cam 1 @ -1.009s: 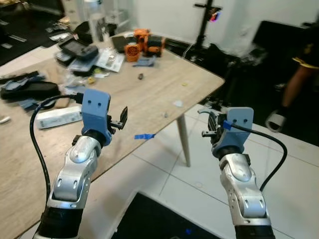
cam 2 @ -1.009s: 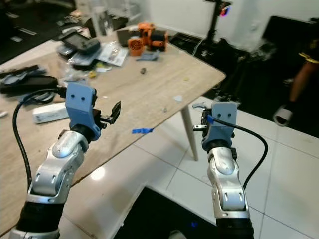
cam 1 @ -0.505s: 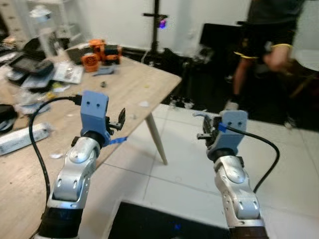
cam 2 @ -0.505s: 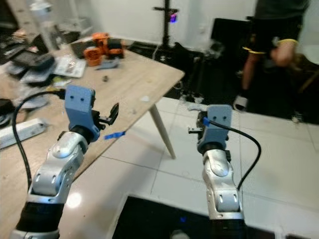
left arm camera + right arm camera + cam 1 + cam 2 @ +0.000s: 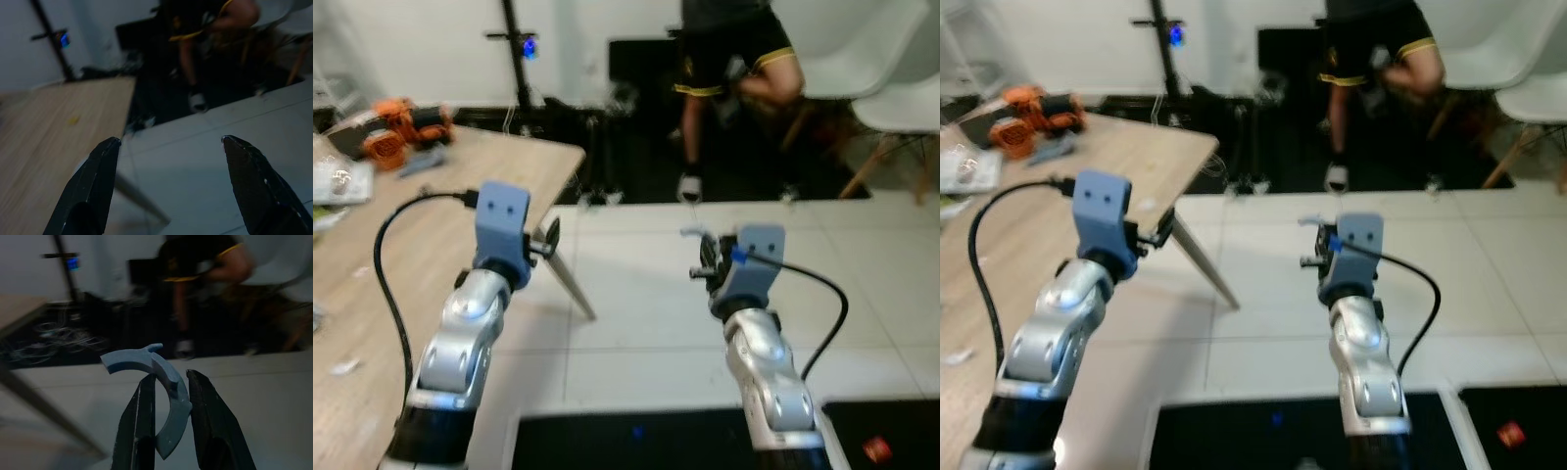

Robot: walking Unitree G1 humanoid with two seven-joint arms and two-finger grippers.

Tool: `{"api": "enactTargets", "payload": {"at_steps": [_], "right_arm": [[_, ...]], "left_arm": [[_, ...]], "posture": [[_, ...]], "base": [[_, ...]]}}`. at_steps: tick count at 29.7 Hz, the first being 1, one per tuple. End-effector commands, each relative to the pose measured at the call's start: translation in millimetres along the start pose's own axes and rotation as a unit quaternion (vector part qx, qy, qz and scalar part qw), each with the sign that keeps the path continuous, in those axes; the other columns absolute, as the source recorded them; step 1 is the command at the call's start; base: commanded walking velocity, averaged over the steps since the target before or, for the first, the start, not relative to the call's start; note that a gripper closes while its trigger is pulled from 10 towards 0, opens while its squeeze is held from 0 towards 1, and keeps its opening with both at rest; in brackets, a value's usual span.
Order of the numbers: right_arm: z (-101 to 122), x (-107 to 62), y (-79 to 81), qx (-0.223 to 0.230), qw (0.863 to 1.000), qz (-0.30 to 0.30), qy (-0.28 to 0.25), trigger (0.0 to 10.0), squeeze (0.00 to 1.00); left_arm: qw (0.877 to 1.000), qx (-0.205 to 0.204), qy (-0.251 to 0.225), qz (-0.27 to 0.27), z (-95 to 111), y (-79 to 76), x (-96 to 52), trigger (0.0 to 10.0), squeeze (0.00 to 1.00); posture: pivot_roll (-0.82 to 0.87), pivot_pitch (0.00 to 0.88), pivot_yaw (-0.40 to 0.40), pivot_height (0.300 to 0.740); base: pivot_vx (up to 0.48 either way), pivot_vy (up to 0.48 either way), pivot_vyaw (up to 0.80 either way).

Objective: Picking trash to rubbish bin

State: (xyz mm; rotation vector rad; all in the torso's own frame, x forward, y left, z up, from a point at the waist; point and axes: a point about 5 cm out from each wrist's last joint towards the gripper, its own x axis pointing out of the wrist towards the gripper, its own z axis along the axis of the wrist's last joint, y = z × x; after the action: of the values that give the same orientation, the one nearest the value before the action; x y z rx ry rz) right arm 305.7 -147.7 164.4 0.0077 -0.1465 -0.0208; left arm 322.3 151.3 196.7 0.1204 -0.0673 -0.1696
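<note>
My right gripper is shut on a curved grey-blue plastic scrap, pinched between its two black fingers. The head view has that gripper held up over the white tiled floor, with the scrap sticking out toward the left. My left gripper is raised at the wooden table's corner. In its wrist view its fingertips stand wide apart, open, with nothing between them.
The wooden table on the left carries an orange tool and papers. A person stands at the back near white chairs and a black stand. A black surface lies at my feet, with a small red item on it.
The camera has swung to the right: the table slid toward the left edge, and the person, chairs and tiled floor came into view. Both arms keep their pose; the scrap stays held.
</note>
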Motion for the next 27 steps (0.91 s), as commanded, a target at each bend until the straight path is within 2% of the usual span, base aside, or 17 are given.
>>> {"api": "enactTargets", "payload": {"at_steps": [1, 14, 19, 27], "right_arm": [[-2.2, -1.0, 6.2, 0.008, 1.0, 0.009, 0.003, 10.0, 0.0], [-0.2, 6.7, 6.7, 0.022, 1.0, 0.004, -0.003, 10.0, 0.0], [-6.8, 10.0, 4.2, 0.038, 0.999, 0.0, 0.008, 10.0, 0.0], [-13.7, 2.7, 2.9, 0.032, 0.999, -0.003, 0.019, 10.0, 0.0]], "left_arm": [[1.0, 0.003, 0.007, 0.004, -1.8, 4.5, -1.8, 10.0, 0.0], [1.0, 0.005, 0.011, 0.025, -2.9, 11.1, -0.9, 10.0, 0.0], [0.999, -0.007, 0.018, 0.037, -5.4, 16.0, 0.1, 10.0, 0.0], [0.999, -0.001, 0.019, 0.048, -11.5, 15.4, 0.1, 10.0, 0.0]], "posture": [[0.02, 0.12, 0.064, 0.74], [0.03, 0.1, 0.048, 0.74], [0.03, 0.11, 0.046, 0.74], [0.0, 0.112, 0.053, 0.74]], "base": [[0.0, 0.0, -0.8], [0.0, 0.0, -0.8], [0.0, 0.0, -0.8], [0.0, 0.0, -0.8]]}}
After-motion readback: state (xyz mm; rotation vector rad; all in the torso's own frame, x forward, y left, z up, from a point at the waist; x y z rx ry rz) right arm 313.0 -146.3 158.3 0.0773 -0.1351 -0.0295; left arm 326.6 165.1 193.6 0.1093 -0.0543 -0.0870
